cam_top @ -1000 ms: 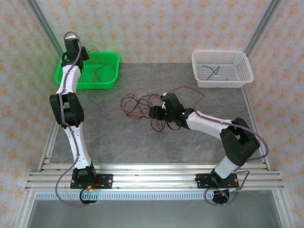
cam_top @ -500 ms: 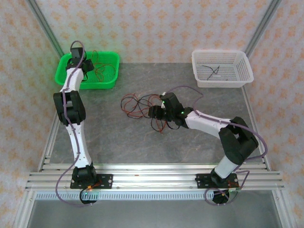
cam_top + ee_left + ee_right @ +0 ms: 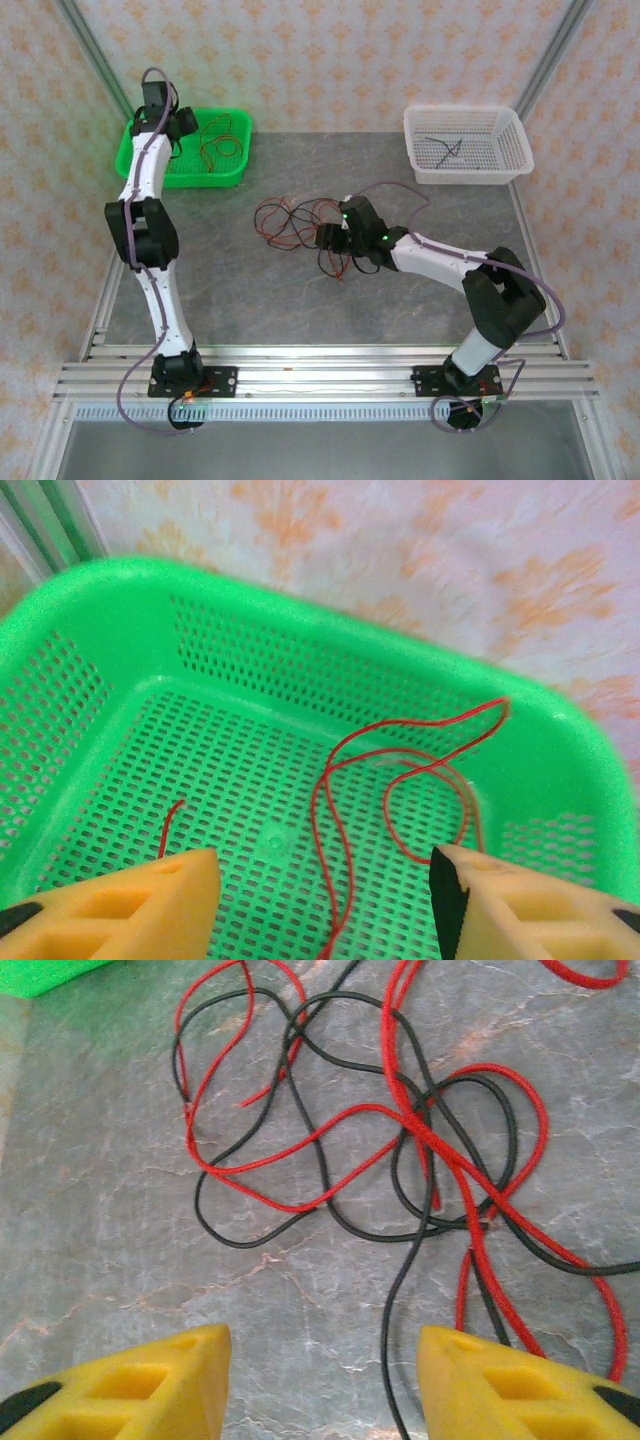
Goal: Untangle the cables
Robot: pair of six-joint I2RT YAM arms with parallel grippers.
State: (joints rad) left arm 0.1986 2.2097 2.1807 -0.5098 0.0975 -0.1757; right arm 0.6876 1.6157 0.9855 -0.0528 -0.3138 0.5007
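The left tool hangs open over the green basket with nothing between its fingers. A loose red cable lies on the basket floor below it. The right tool is open too, just above the table, facing the tangle of red and black cables at mid-table. A black cable lies in the white basket.
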